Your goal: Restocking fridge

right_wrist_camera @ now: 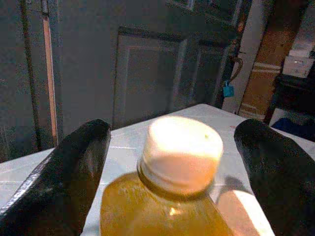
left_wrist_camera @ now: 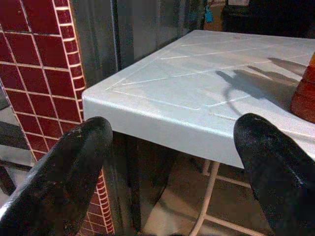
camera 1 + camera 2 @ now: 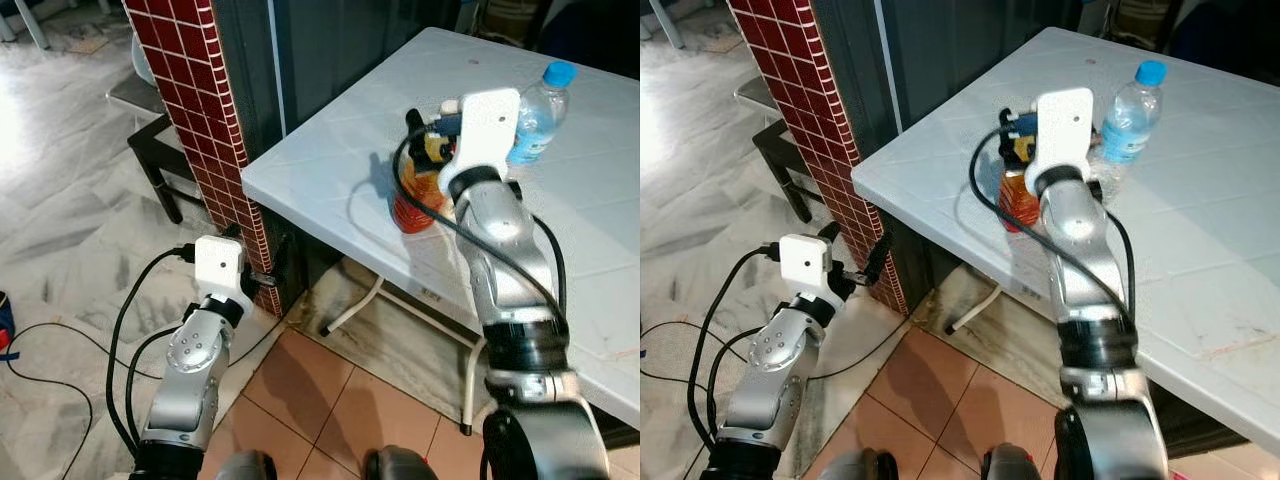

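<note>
Right fingers spread wide astride the juice bottle, not gripping it.

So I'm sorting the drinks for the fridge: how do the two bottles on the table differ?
The juice bottle holds amber liquid and has a pale cap; the water bottle is clear with a blue cap. The juice bottle sits between the open fingers of the right hand; the water bottle stands free behind it, farther from the edge of the table. Both stand upright and capped.
</note>
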Controlling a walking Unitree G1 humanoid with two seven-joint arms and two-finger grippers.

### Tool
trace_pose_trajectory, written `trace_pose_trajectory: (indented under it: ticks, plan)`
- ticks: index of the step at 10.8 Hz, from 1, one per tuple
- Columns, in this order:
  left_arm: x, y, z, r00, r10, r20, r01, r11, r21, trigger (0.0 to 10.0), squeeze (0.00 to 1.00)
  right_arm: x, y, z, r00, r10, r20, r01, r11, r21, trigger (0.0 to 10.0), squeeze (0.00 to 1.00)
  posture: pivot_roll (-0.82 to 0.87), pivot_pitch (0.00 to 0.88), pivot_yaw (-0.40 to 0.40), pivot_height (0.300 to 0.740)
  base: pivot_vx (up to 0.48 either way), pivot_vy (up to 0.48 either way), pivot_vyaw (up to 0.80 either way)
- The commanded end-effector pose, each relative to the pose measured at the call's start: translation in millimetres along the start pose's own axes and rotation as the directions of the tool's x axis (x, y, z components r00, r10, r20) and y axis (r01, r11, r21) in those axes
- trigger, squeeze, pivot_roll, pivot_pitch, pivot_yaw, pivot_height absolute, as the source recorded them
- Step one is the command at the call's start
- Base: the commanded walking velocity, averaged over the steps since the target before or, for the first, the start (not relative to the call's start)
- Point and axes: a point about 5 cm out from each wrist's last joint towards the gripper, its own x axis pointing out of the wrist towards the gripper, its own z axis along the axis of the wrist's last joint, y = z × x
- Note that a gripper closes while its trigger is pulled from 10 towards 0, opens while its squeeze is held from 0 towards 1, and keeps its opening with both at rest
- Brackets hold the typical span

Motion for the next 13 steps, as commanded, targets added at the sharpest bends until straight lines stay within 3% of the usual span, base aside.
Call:
trace_pose_trajectory:
  ticks: [1,2,13]
  plan:
    - [-0.2,1.1,-1.6,1.000,-0.006,-0.011,0.007,1.000,0.012,10.0,0.00,3.2,2.3,2.7,1.000,0.016,0.002,-0.016,1.000,0.009,1.1,0.00,-0.06,0.042,0.050,0.740,0.000,0.000,0.00]
    - [-0.2,1.2,-1.8,1.000,-0.006,-0.012,0.006,1.000,0.011,10.0,0.00,6.2,3.1,3.4,1.000,0.024,0.000,-0.024,1.000,0.006,0.0,0.00,-0.06,0.042,0.050,0.740,0.000,0.000,0.00]
    - [-0.1,1.1,-4.3,1.000,0.012,-0.024,-0.011,1.000,0.019,10.0,0.00,5.7,4.7,2.4,0.999,0.049,0.017,-0.049,0.999,-0.003,0.0,0.00,-0.06,0.036,0.047,0.740,0.000,0.000,0.00]
